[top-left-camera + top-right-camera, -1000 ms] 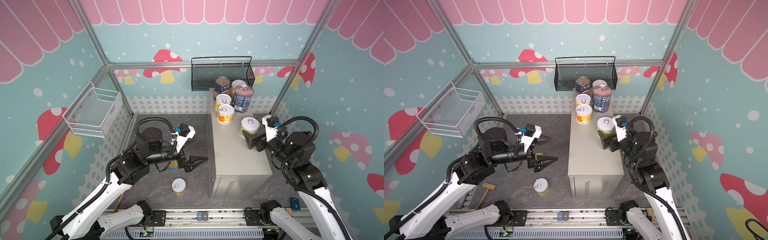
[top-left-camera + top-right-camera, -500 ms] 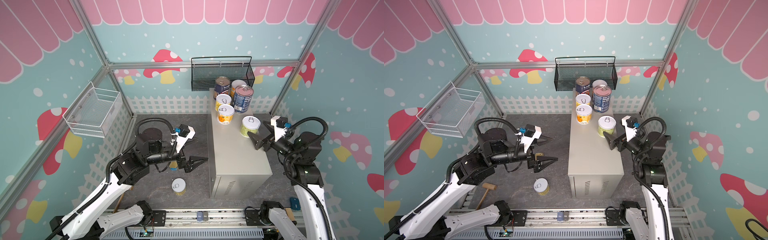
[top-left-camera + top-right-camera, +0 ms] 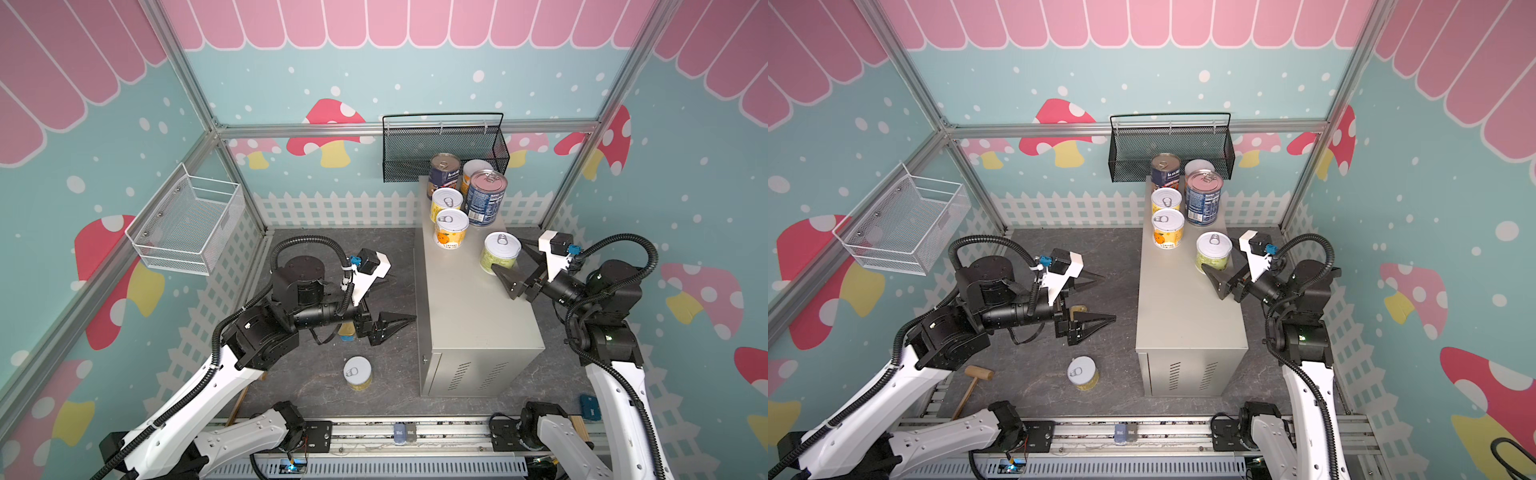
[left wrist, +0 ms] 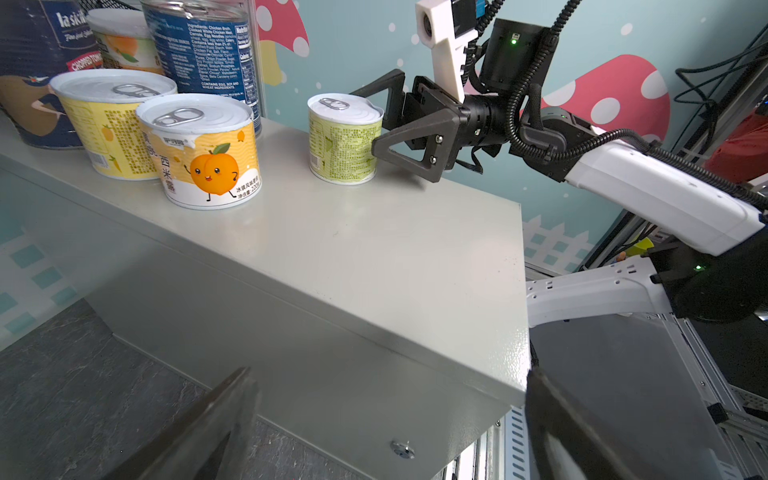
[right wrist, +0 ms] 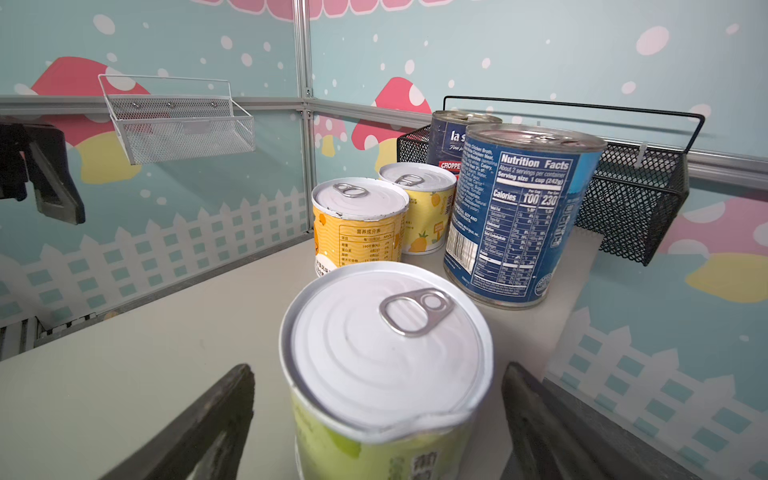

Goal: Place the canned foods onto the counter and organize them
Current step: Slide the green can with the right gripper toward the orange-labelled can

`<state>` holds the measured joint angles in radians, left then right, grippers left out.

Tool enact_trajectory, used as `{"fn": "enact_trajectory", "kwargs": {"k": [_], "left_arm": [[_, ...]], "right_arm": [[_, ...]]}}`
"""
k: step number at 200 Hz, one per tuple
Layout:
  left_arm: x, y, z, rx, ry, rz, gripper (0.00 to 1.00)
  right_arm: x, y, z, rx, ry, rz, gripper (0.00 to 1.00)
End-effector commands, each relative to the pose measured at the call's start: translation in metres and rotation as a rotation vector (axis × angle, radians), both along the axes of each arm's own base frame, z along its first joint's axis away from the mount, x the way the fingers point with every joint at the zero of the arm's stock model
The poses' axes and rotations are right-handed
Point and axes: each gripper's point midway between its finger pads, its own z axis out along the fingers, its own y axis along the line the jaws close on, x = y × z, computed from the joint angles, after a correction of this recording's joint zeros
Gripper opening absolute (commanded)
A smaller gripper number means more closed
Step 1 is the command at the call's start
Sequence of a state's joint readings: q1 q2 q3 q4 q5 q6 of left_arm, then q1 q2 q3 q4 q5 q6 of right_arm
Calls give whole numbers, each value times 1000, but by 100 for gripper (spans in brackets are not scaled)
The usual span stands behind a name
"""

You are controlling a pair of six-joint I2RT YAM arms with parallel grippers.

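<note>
Right gripper (image 3: 508,258) has its jaws spread to either side of the pale green-labelled can (image 3: 501,254), not clamped on it; that can stands upright near the right edge of the counter (image 3: 469,316), about midway along. Five other cans (image 3: 451,228) cluster at its far end. Left gripper (image 3: 1109,297), wide open and empty, hovers beside the counter's left edge, with a yellow can (image 3: 357,372) upright on the floor (image 3: 307,386) nearby

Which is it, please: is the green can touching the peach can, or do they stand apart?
Apart. The left wrist view shows a bare strip of counter between the green can and the peach can.
</note>
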<state>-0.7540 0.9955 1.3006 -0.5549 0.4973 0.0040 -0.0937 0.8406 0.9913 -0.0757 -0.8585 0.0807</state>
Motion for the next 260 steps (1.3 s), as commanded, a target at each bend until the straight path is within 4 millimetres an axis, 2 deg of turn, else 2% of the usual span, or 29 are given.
{"fn": "enact_trajectory", "kwargs": {"k": [1,33,102,173,260], "left_arm": [[1,2,2,-7,-21,6,99],[1,3,2,-6,-25,9,99],[2,3,-1,1,-25,17,99],[4,1,-1,4,-22,12,99],[20,-11,2,26,-45,17,99]], "right_arm": [[1,1,6,-6,-42,20,91],[5,1,4,11,-35,25,83],[27,-2,7,24,-23,9,75],[45,-4,3,19,-5,2,73],[56,-5,-12,16,5,-36,73]]}}
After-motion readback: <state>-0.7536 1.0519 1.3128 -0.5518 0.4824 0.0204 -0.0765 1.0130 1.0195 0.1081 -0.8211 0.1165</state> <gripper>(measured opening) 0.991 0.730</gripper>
